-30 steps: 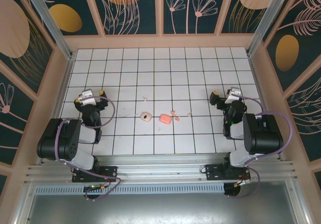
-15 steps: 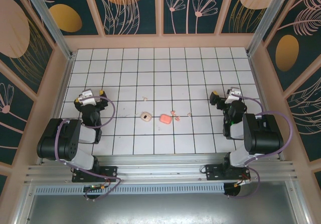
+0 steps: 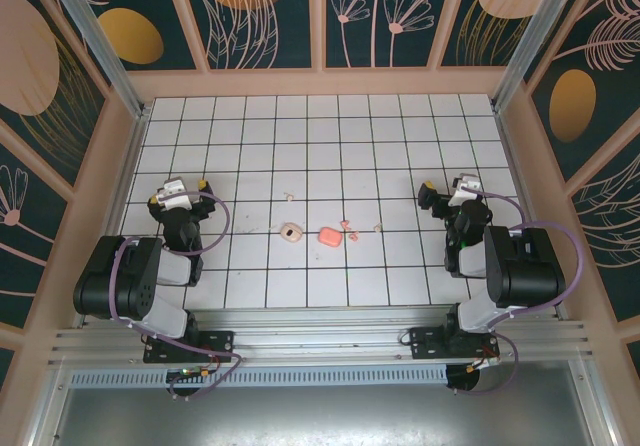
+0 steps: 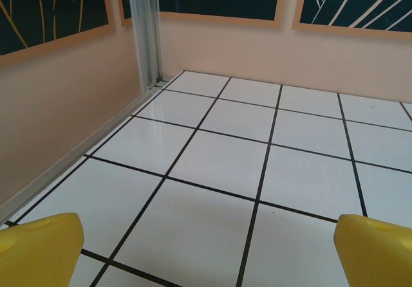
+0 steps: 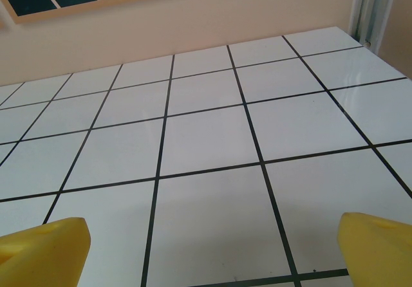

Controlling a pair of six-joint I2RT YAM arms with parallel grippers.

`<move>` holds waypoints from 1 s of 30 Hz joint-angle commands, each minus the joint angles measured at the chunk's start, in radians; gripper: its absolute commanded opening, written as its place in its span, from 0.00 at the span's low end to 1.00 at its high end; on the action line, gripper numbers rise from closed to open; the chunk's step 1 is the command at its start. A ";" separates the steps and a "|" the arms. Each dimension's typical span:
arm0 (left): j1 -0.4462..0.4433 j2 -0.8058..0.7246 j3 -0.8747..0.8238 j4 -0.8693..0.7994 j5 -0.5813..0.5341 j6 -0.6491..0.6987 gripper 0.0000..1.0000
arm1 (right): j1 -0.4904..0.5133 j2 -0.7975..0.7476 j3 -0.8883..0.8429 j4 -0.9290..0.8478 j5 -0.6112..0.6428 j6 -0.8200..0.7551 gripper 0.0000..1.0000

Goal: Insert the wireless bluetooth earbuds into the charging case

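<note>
Mid-table in the top view lie a beige charging case (image 3: 290, 232) and, just right of it, a coral-pink charging case (image 3: 329, 235). Tiny earbuds are scattered round them: a beige one (image 3: 288, 196) behind the cases, pink ones (image 3: 349, 228) right of the pink case, and a beige one (image 3: 377, 228) farther right. My left gripper (image 3: 178, 190) rests at the left, well away from them, open and empty. My right gripper (image 3: 447, 188) rests at the right, open and empty too. In each wrist view, yellow fingertips (image 4: 38, 248) (image 5: 42, 248) stand wide apart over bare tile.
The white tiled floor (image 3: 320, 146) is boxed in on three sides by tall beige walls (image 3: 320, 81) with dark panels. A metal post (image 4: 143, 29) stands in the corner ahead of my left gripper. Both arm bases sit on the near rail (image 3: 320, 341).
</note>
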 commanded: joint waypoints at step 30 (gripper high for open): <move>-0.059 -0.203 0.477 -0.903 0.257 -0.027 0.70 | 0.303 -0.296 0.713 -1.501 0.015 0.418 0.99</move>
